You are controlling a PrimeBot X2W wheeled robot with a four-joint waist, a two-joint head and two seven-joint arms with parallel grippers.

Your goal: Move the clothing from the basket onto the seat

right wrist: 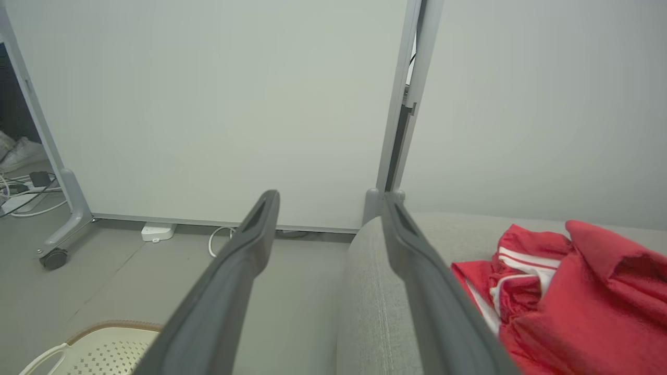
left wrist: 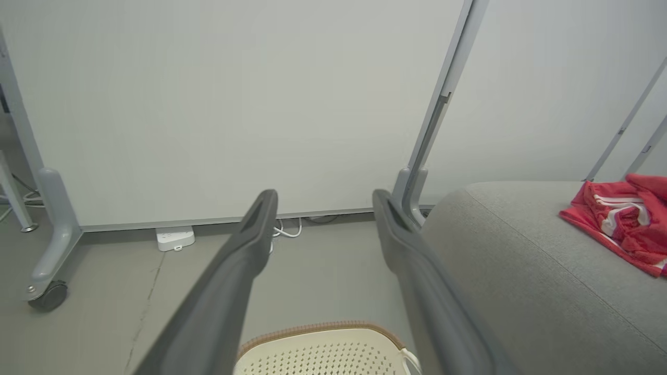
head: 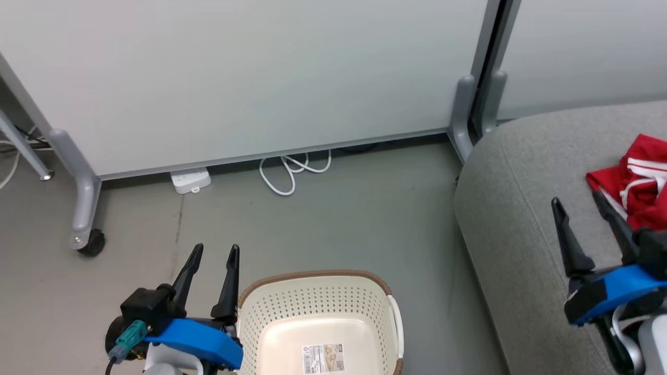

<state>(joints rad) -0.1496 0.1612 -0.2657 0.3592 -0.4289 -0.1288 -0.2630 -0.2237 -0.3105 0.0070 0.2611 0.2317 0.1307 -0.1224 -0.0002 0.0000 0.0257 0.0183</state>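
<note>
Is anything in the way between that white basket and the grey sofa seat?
Nothing visible: only floor separates the basket and the seat. The red clothes lie on the seat; the basket's visible part holds none.

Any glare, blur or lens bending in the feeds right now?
Head view: even soft light, no glare, basket sharp. Left wrist view: left pincer soft up close, panel post leaning with the wide lens. Right wrist view: right pincer soft too, clothing fairly crisp.
</note>
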